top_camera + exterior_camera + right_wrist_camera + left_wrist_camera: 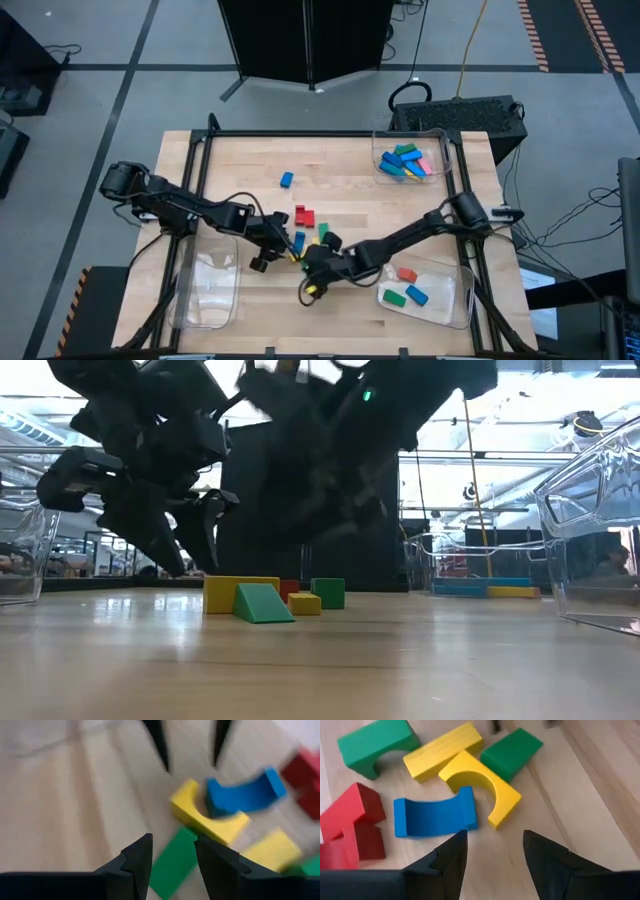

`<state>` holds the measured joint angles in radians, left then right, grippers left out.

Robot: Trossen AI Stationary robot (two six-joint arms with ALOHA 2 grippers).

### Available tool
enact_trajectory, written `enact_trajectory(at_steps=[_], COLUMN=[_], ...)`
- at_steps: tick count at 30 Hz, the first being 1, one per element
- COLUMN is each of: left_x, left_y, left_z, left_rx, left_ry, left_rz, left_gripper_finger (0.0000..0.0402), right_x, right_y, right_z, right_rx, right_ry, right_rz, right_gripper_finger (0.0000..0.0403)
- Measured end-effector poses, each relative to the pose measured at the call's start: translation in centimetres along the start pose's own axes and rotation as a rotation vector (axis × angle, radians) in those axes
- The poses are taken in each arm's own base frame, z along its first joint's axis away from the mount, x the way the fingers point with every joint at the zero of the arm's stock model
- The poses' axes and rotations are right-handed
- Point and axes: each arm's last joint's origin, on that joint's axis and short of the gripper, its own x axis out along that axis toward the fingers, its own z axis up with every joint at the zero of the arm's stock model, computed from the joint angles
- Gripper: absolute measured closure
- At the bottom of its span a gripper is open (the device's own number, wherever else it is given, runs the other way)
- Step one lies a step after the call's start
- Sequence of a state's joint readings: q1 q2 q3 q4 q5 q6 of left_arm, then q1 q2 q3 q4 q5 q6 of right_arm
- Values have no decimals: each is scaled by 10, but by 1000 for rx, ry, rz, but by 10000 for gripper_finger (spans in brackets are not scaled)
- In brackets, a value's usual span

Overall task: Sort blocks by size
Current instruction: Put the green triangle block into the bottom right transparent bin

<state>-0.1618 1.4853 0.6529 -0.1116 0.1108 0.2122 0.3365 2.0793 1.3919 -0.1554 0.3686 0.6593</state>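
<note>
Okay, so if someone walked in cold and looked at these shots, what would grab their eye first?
Probably the two dark arms meeting mid-table, the left gripper and right gripper both open over a small cluster of blocks. In the left wrist view that cluster reads clearly: a yellow arch beside a curved blue piece, with green and red blocks around them. Next come the clear trays, one at the far right corner full of mostly blue blocks.

Black jointed arms, looping cables, wedge-shaped fingers [447, 862]
</note>
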Motion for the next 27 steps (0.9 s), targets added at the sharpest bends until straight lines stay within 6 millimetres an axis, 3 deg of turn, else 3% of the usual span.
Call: enact_trajectory(at_steps=[9, 15, 19, 27], left_x=[0, 1, 1, 1], left_y=[-5, -6, -6, -6], left_z=[-3, -2, -2, -1], left_rx=[-15, -13, -18, -17], left_ry=[50, 52, 50, 45], left_rz=[57, 67, 67, 85], left_gripper_finger=[207, 207, 207, 207], right_x=[10, 11, 12, 13], right_y=[4, 2, 2, 3], right_z=[0, -7, -8, -8], right_rx=[271, 279, 283, 343], right_ry=[50, 63, 65, 61], right_rz=[-44, -106, -101, -100], right_gripper_finger=[259, 244, 205, 90])
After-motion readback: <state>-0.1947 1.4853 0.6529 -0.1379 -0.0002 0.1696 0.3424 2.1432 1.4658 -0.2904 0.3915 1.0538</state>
